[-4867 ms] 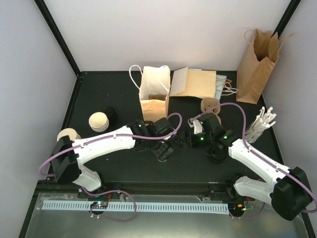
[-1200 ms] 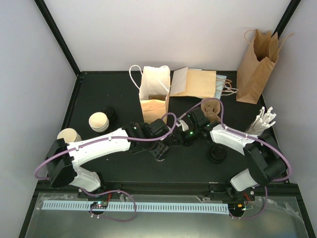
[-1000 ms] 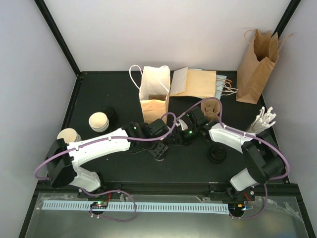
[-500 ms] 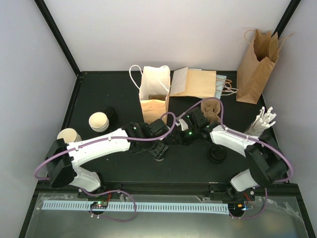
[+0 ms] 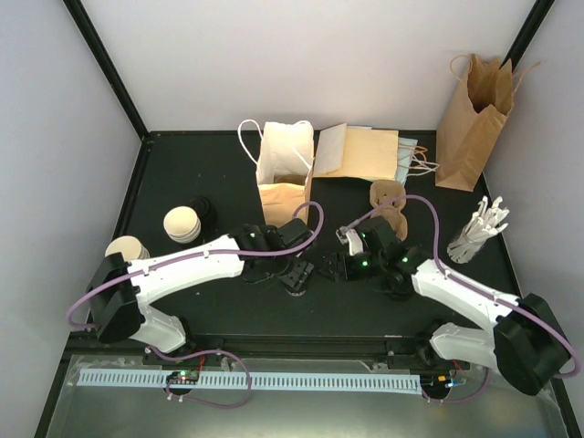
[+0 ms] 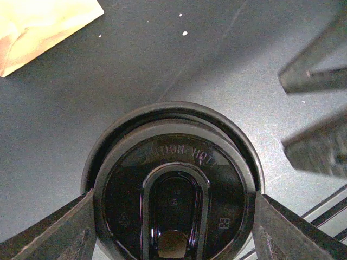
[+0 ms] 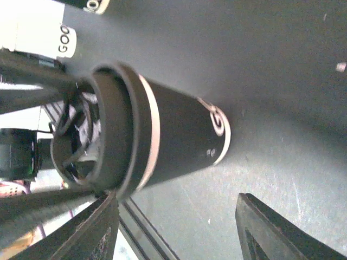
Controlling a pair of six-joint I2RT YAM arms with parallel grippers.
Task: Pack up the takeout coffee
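The left tool (image 5: 297,276) is clenched on the takeout coffee cup (image 7: 162,130) at its black lid (image 6: 173,179); the cup stands upright on the dark surface (image 5: 210,173), in front of the paper bag (image 5: 285,169); half a second ago the right tool (image 7: 176,197) sat close beside it, and it has now drawn off rightward, released, fingers apart with nothing between them; the lid's raised letters read roughly "CAUTION HOT"; the cup's side shows a "G".
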